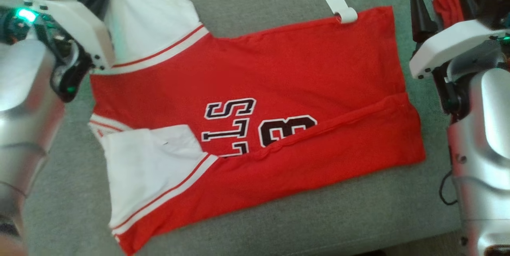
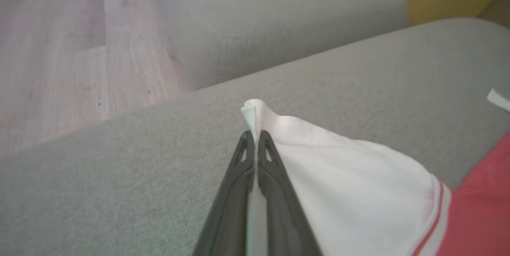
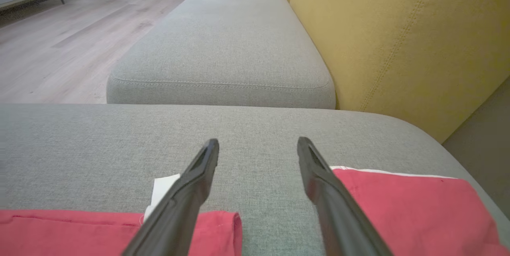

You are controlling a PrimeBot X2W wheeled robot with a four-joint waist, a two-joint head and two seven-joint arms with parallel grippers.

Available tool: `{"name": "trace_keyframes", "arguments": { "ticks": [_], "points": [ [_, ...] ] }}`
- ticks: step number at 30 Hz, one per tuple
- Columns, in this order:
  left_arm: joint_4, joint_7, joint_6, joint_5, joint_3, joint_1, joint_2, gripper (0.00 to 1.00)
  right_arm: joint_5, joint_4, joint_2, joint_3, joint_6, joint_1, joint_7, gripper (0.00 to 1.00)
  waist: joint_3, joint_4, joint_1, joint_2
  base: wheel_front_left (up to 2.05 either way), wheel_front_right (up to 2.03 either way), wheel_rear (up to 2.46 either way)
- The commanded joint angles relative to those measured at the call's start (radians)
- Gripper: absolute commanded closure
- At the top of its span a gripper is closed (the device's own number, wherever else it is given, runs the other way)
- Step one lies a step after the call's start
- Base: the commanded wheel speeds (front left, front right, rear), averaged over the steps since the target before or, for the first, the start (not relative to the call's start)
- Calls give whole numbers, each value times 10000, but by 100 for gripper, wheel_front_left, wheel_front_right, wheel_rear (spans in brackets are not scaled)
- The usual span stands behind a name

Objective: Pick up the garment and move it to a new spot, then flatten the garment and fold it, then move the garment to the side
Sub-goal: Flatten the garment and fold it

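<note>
Left gripper (image 2: 255, 138): fingers pinched shut on the garment (image 1: 279, 68) at its white sleeve tip. Garment: red jersey, partly folded, flat on grey cushion (image 1: 259, 4) between both arms. Right gripper (image 3: 258, 144): fingers spread, holding nothing, beside the hem.

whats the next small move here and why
Probably lower the open right pincer onto the far corner of the jersey beside the white tag and close it there. The left pincer is shut on the white sleeve and the near edge is folded over, so the far edge looks next.
</note>
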Motion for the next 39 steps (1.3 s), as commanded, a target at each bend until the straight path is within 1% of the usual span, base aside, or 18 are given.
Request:
{"name": "trace_keyframes", "arguments": {
  "ticks": [1,5,8,12,17,20,22,28,32,33,34,35,39],
  "points": [
    [-299,-477,20,71,347,-352,294,100,194,-230,-197,285,-9,-116,148,0,-355,367,1,0,0,0,0],
    [-752,-1520,20,284,207,-191,112,100,673,272,-787,629,-9,-90,596,0,-734,901,1,0,0,0,0],
    [-1327,-1972,23,430,71,74,53,100,967,826,-1265,878,-9,-56,1009,0,-937,1304,1,0,0,0,0],
    [-2307,-2153,174,613,-154,531,96,100,1253,1713,-1869,1189,-9,-31,1444,0,-1082,1818,1,0,0,0,0],
    [-3702,-1926,457,649,-369,1116,313,100,1564,2804,-2387,1470,-9,-152,1887,0,-1051,2267,1,0,0,0,0],
    [-4422,-1735,607,403,-337,1421,372,100,1649,3392,-2576,1501,-9,-237,2114,0,-987,2440,1,0,0,0,0],
    [-4625,-1679,665,380,-345,1485,406,100,1666,3531,-2604,1470,-9,-274,2087,0,-970,2484,1,0,0,0,0],
    [-5444,-1377,921,399,-435,1708,687,100,1702,4135,-2563,1540,-9,-557,1707,0,-868,2534,1,0,0,0,0],
    [-5709,-1241,1048,398,-436,1732,814,100,1730,4481,-2501,1861,-9,-753,1631,0,-812,2458,1,0,0,0,0],
    [-5746,-1211,1069,408,-442,1725,841,100,1755,4565,-2491,1950,-9,-799,1633,20,-805,2434,1,0,0,0,0],
    [-5771,-1189,1091,418,-446,1719,862,100,1794,4640,-2479,2044,-9,-843,1624,74,-804,2411,1,0,0,0,0],
    [-5780,-1172,1113,426,-451,1718,878,100,1842,4702,-2466,2153,-9,-880,1601,100,-812,2382,1,0,0,0,0],
    [-5611,-1216,1222,362,-344,1747,976,100,2119,4677,-2430,2477,-9,-1142,1171,100,-875,2175,1,0,0,0,0]
  ]
}}
